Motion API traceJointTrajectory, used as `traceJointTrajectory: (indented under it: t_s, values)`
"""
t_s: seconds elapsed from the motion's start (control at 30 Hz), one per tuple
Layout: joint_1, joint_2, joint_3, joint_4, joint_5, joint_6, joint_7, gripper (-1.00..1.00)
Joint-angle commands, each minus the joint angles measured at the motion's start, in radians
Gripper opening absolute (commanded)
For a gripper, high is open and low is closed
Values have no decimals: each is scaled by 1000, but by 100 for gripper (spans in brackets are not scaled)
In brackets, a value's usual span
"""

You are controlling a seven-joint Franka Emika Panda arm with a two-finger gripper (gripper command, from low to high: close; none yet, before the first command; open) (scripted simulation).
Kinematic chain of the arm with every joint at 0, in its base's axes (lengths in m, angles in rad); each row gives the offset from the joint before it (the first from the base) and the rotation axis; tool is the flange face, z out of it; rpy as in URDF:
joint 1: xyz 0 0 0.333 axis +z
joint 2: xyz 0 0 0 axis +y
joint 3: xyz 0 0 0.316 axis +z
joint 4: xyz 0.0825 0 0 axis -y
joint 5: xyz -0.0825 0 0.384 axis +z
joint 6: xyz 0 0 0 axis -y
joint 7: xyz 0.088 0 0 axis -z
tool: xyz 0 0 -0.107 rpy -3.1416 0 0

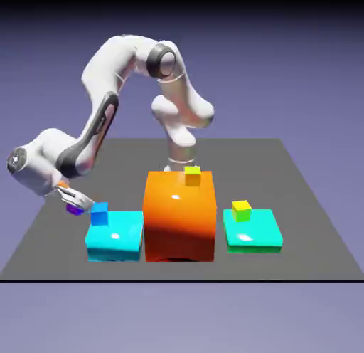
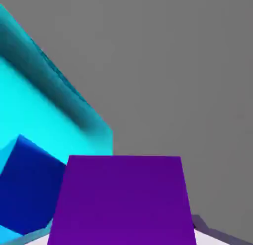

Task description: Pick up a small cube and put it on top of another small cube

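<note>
1 smooth purple small cube [image 2: 123,199] clamped in claw [image 1: 75,204], beside glossy cyan slab [image 1: 117,234], small blue cube [image 1: 99,214]

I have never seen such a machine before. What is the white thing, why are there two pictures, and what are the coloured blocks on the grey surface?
The white thing is a jointed robot arm in a computer simulation. It ends in a two-finger pincer.

The exterior view comes from a fixed camera across the dark grey table. The hand view comes from a camera on the hand, looking along the pincer.

On the table stand a big orange block, a flat cyan block at the exterior view's left and a flat teal-green block at its right. A small blue cube sits on the cyan block. Small yellow-green cubes sit on the orange block and the teal-green one.

The pincer is shut on a tiny magenta-purple cube, which fills the bottom of the hand view, beside the blue cube.
</note>
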Motion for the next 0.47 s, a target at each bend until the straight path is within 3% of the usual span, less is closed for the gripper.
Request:
traceJointTrajectory:
  t_s: [0.0,0.13,0.3,0.33,0.43]
  values:
    - [19,-10,13,27,-8,-43,14,-100]
    - [-37,-44,25,0,57,-117,19,-100]
    - [-34,-54,26,-180,59,54,22,-100]
    - [-34,-54,26,-180,59,54,22,100]
    - [-35,-50,26,-108,58,-14,21,100]
